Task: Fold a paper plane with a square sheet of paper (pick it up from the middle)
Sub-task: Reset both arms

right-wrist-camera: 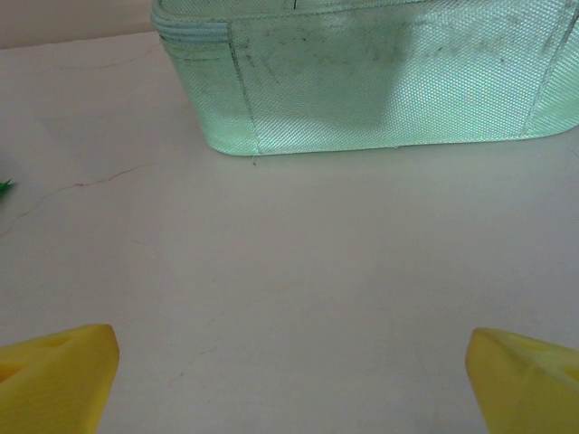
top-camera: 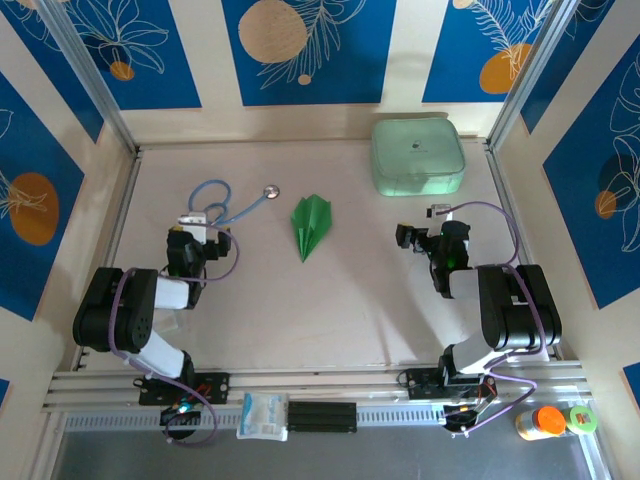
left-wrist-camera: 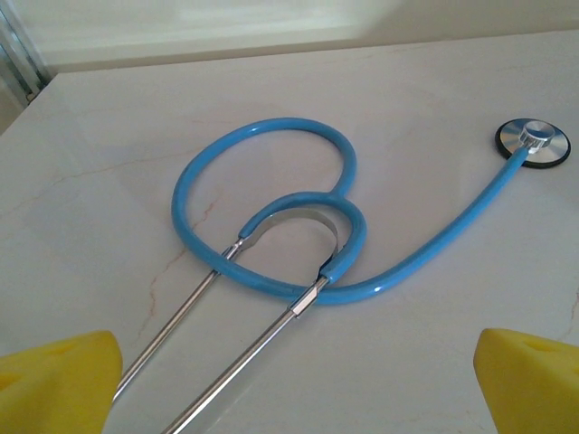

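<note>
- Pale marbled worktop [top-camera: 330,320], blue-patterned booth walls.
- Paper plane [top-camera: 311,226]: folded dart at mid-worktop, long axis far-to-near, nose towards the arms.
- Left claw [left-wrist-camera: 294,375] and right claw [right-wrist-camera: 289,371]: both released and empty, with the plane between them, roughly equidistant.

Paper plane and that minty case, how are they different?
The paper plane is bright green; the case is pale mint. The paper plane is narrow and pointed; the case is a rounded square and bigger. The paper plane is thin folded paper; the case is thick woven fabric with a zip. Both are green and lie on the table.
</note>
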Motion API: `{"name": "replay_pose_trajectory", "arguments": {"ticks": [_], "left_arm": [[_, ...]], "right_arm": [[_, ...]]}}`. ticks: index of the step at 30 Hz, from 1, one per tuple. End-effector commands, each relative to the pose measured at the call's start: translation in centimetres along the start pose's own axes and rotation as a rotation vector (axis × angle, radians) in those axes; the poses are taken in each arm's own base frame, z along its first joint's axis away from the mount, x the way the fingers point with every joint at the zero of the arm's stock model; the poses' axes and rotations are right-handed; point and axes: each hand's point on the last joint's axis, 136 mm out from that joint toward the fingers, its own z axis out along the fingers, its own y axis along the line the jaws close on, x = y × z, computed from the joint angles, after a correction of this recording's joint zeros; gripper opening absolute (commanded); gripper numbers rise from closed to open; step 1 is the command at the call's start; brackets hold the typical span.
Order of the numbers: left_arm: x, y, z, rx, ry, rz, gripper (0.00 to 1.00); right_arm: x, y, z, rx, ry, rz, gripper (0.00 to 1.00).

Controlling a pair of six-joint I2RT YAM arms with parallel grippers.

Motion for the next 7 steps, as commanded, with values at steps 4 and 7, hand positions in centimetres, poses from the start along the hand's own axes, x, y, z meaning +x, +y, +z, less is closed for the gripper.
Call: {"name": "replay_pose_trajectory", "arguments": {"ticks": [4,7], "left_arm": [[-0.4,-0.71,0.46,0.029,0.004,0.028,0.99],[-0.39,-0.73,0.37,0.03,-0.001,0.028,0.99]], "right_arm": [[-1.4,0.05,0.12,-0.009,-0.044,-0.013,0.99],[-1.37,0.09,0.11,-0.011,-0.044,-0.013,0.99]]}}
